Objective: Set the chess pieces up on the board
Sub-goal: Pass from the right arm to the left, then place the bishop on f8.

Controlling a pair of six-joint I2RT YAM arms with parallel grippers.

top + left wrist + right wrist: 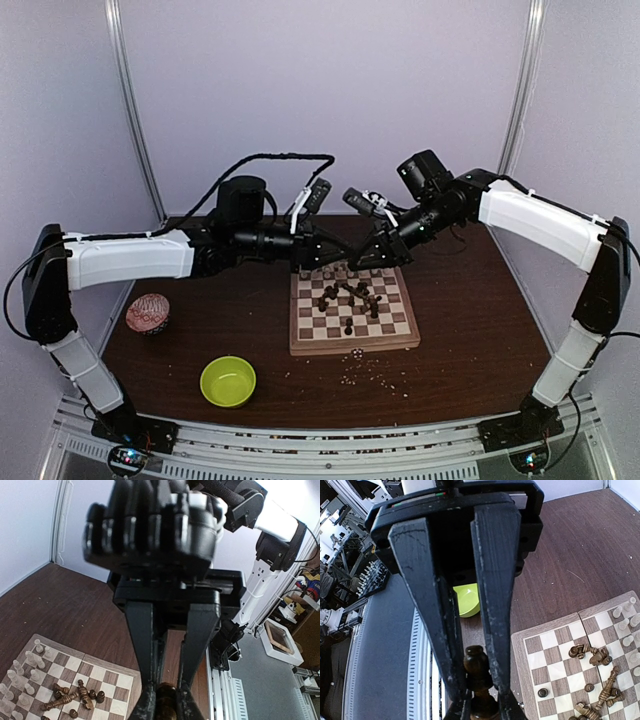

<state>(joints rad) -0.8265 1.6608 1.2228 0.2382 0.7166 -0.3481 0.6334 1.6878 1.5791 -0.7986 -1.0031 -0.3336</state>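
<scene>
Dark chess piece (477, 672) gripped by right hand (481, 707); same piece (166, 696), left hand (167, 713).

The dark-brown wooden table (470, 340) carries a tan-rimmed checked wooden chessboard (353, 346), a lime-green round bowl (228, 383), scattered pale crumbs (375, 372), and a pink-patterned round thing (148, 313), perhaps a paper cup.

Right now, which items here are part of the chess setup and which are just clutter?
Job: board; toppled dark pieces mid-board; pale pieces along one edge; left pincer gripping dark piece; right pincer gripping same piece.
Lying about: lime-green bowl; patterned round object; pale crumbs by the board's near edge.
</scene>
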